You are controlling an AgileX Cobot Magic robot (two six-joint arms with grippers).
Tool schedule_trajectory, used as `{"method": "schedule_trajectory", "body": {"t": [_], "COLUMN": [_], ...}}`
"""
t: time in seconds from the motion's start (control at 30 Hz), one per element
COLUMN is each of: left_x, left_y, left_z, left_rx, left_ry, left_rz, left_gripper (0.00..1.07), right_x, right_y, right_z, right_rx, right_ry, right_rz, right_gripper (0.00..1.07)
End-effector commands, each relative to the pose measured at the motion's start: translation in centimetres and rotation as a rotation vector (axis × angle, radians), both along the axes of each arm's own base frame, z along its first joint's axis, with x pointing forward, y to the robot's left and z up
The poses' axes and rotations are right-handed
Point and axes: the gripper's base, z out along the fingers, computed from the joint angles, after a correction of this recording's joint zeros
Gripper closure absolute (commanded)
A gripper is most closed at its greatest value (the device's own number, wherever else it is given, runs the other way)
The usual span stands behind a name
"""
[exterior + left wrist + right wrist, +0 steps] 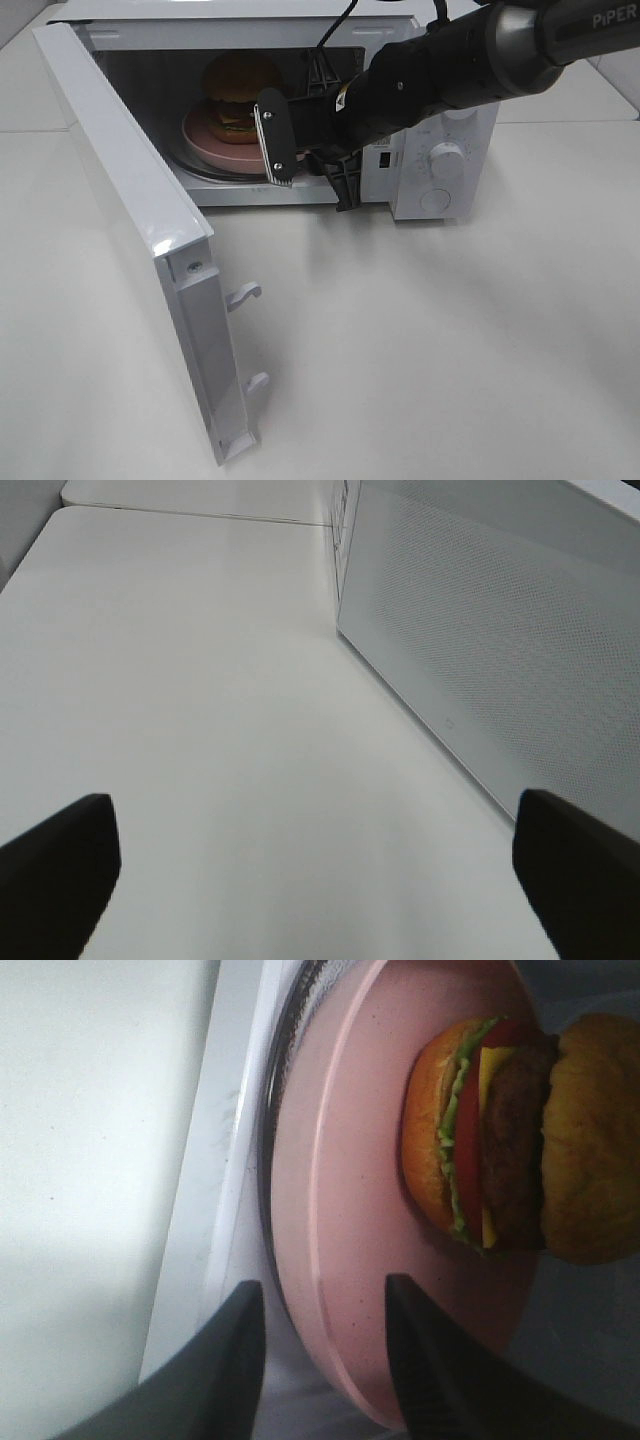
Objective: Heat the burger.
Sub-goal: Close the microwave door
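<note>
Burger (510,1140) on the pink plate (340,1160) inside the microwave (440,160), just beyond your right tool (320,1290), its jaws parted astride the plate's near rim, unclamped. The open door (120,180) hangs left, beside your wide-open left tool (312,820).

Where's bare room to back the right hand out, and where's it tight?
Free: the bare table in front of the microwave, beside its open door. Crowded: the cavity, where the pink plate with the burger fills the floor and the right hand straddles its rim.
</note>
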Motion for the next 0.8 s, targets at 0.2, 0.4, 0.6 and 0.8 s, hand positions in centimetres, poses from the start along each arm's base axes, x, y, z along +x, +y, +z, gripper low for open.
{"method": "schedule_trajectory", "body": {"t": [0.2,0.4,0.6,0.8], "left_x": [-0.2,-0.2,-0.2,-0.2], "left_y": [0.0,0.0,0.0,0.0], "left_z": [0.1,0.1,0.1,0.1], "left_rx": [-0.001,-0.001,-0.001,-0.001], "left_ry": [-0.029,-0.029,-0.029,-0.029], "left_rz": [0.005,0.005,0.005,0.005], "left_gripper": [0.07,0.07,0.07,0.07], "right_x": [-1.7,-2.9,-4.9,-7.8], "right_y": [-0.8,-1.6,-2.8,-4.7], "right_z": [1.5,1.9,2.3,3.2], "right_rx": [0.11,0.137,0.169,0.214], "right_ry": [0.007,0.004,0.019,0.056], "right_rz": [-0.079,-0.093,-0.121,-0.171], "right_gripper": [0.48,0.26,0.21,0.23]}}
